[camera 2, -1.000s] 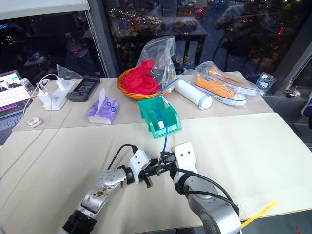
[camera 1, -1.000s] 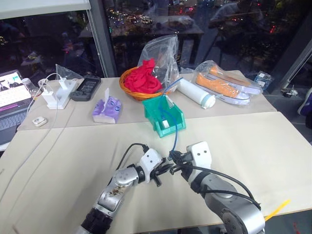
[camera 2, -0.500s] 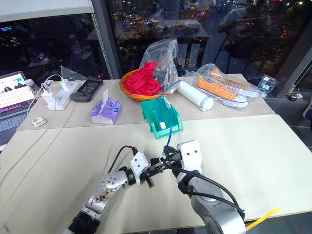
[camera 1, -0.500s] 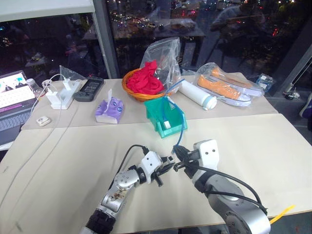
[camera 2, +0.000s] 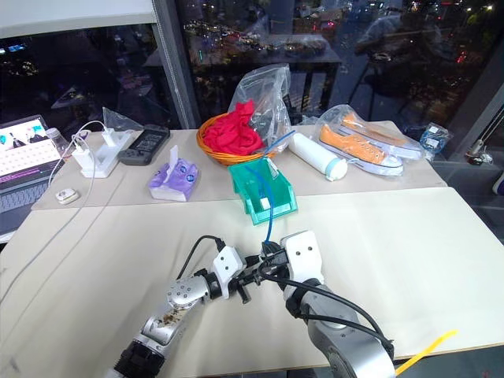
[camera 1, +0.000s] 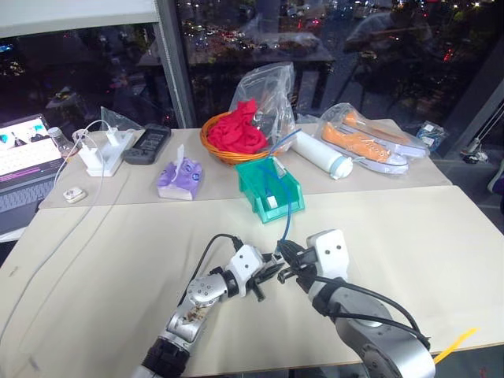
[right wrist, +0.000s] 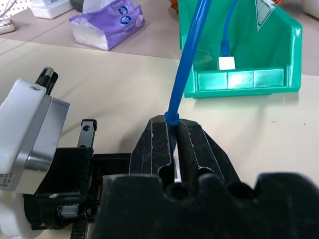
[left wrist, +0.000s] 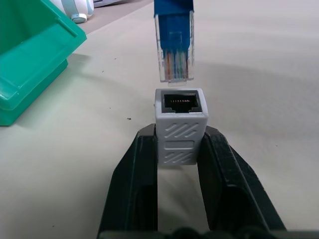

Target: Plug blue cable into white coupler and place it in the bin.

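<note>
Mating not yet done. My left gripper pinches the white coupler, socket facing the plug. My right gripper, pressed together on the blue cable, holds its plug just short of the socket, near-centre above the tabletop. Left: insert, then drop into the bin beyond.

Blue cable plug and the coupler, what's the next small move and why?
Probably ease the right pincer down so the blue cable plug enters the white coupler. The plug sits just short of the open socket, roughly lined up, and the left pincer grips the coupler.
</note>
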Robot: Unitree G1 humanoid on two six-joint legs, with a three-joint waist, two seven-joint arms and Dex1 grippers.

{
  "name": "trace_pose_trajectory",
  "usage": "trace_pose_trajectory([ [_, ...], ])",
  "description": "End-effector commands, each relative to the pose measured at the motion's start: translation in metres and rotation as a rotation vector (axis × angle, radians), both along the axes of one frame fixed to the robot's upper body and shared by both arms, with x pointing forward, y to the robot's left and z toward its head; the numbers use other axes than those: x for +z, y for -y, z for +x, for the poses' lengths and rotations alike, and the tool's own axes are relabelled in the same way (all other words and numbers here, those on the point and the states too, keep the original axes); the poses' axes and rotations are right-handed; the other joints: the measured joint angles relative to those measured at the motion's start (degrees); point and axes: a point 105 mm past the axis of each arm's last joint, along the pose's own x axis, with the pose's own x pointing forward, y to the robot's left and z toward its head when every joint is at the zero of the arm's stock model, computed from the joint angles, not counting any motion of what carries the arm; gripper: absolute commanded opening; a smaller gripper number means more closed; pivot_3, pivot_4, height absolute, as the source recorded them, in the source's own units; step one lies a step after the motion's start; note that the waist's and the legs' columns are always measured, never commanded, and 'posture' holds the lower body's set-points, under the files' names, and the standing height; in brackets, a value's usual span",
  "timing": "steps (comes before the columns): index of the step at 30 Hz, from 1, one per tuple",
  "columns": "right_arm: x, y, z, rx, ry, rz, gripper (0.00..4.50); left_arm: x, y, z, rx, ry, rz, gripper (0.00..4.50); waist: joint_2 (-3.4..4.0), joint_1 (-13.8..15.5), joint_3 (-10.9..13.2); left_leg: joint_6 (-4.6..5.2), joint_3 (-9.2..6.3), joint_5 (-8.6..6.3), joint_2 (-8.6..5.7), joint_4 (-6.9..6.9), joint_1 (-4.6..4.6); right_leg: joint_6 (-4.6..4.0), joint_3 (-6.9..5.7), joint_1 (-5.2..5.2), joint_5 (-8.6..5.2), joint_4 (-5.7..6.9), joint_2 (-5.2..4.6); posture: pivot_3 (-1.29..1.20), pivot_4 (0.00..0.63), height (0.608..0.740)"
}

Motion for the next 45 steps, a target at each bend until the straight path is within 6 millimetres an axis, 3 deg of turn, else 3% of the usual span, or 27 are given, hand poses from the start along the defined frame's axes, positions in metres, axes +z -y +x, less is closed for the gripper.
trace_pose_trajectory([
  [1,0.008,-0.002,-0.002,0.010,0.054,-0.010,0.00,-0.045,-0.005,-0.013,0.008,-0.167,0.082,0.64,0.00,0.0,0.0,0.00,0.00,0.00,0.00,0.00,0.03,0.01,0.00,0.03,-0.01,0.00,0.00,0.00,0.150,0.732],
  [23,-0.025,-0.008,0.002,0.051,-0.071,-0.019,0.00,-0.041,-0.006,-0.011,0.013,-0.153,0.085,0.64,0.02,-0.4,0.0,0.05,-0.03,-0.04,0.01,-0.15,0.33,0.59,-0.01,0.60,-0.45,-0.03,0.00,0.00,0.150,0.732],
  [32,-0.031,-0.019,-0.004,0.159,-0.117,0.055,0.00,-0.041,-0.006,-0.010,0.018,-0.152,0.085,0.64,0.06,-0.6,-0.2,0.05,-0.04,-0.04,0.01,-0.20,0.40,0.59,-0.01,0.60,-0.46,-0.03,0.00,0.00,0.150,0.732],
  [41,-0.044,0.004,0.019,0.065,-0.133,0.068,0.00,-0.041,-0.007,-0.011,0.021,-0.154,0.083,0.64,0.07,-0.9,-0.3,0.05,-0.05,-0.04,0.02,-0.26,0.44,0.60,0.00,0.67,-0.49,-0.03,0.00,0.00,0.150,0.732],
  [45,-0.051,0.006,0.020,0.071,-0.152,0.065,0.00,-0.041,-0.008,-0.011,0.023,-0.155,0.083,0.64,0.19,-1.0,-0.4,0.05,-0.05,-0.04,0.02,-0.33,0.48,0.60,0.00,0.69,-0.52,-0.03,0.00,0.00,0.150,0.732],
])
